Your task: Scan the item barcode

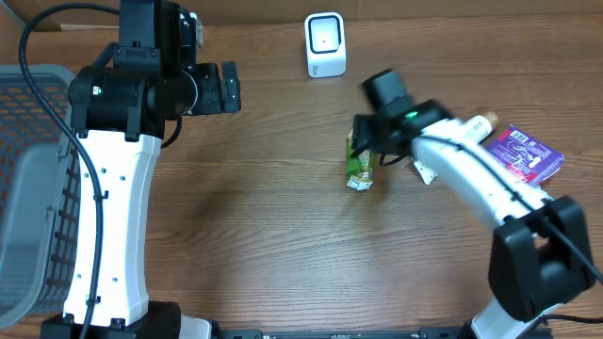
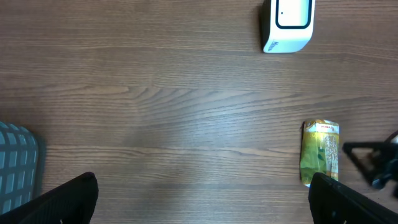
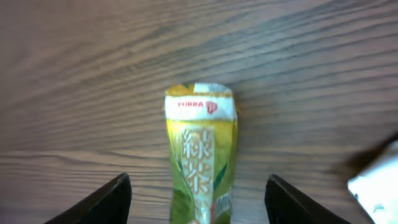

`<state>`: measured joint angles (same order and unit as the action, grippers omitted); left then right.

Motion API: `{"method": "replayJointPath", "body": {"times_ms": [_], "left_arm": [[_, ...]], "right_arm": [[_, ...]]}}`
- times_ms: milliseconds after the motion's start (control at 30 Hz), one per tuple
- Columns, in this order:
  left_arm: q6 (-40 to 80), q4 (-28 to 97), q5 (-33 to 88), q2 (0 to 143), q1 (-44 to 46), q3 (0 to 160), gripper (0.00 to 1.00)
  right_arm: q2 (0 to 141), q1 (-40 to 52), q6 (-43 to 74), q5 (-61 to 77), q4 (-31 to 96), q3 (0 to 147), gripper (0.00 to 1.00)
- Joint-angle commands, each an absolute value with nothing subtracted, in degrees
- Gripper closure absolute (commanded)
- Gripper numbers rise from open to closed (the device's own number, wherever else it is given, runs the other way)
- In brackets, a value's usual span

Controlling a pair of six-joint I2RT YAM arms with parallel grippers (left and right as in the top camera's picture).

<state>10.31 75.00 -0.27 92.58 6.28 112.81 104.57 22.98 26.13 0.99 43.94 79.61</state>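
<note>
Right wrist: green tea packet [image 3: 200, 149] lies between right pincer's [image 3: 198, 186] spread fingers

Probably a shop-checkout mock-up: barcode scanner [image 1: 325, 44], basket [image 1: 28, 141], wooden table [image 1: 283, 245].

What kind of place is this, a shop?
Likely a lab bench set up like a shop checkout: a white barcode scanner on the wooden table, a green tea pack and a purple packet as goods, and a grey basket at one side.

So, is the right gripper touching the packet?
Apart. The right wrist view shows bare wood between the packet and each finger of the right gripper.
</note>
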Motion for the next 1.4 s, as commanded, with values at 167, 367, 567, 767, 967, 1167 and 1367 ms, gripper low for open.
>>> {"method": "replayJointPath", "body": {"times_ms": [167, 367, 567, 767, 967, 1167, 1367], "left_arm": [[9.82, 74.81, -0.58, 92.73, 6.39, 113.34, 0.0], [9.82, 74.78, -0.58, 92.73, 6.39, 113.34, 0.0], [9.82, 74.78, -0.58, 92.73, 6.39, 113.34, 0.01], [9.82, 74.78, -0.58, 92.73, 6.39, 113.34, 0.01], [9.82, 74.78, -0.6, 92.73, 6.39, 113.34, 0.0], [9.82, 74.78, -0.58, 92.73, 6.39, 113.34, 0.0], [9.82, 74.78, -0.58, 92.73, 6.39, 113.34, 0.0]], "right_arm": [[107.92, 14.09, 17.5, 29.21, 41.76, 77.41, 0.21], [114.3, 14.9, 17.65, 29.23, 39.79, 77.25, 0.13], [118.43, 14.9, 17.93, 29.12, 35.94, 77.25, 0.27], [118.52, 14.94, 17.93, 27.05, 34.81, 77.56, 0.88], [116.53, 16.19, 17.89, 19.33, 40.66, 80.47, 0.96], [113.4, 23.51, 19.73, -11.84, 52.73, 87.94, 0.96], [116.22, 33.63, 25.54, -33.8, 59.22, 89.21, 0.96]]}}
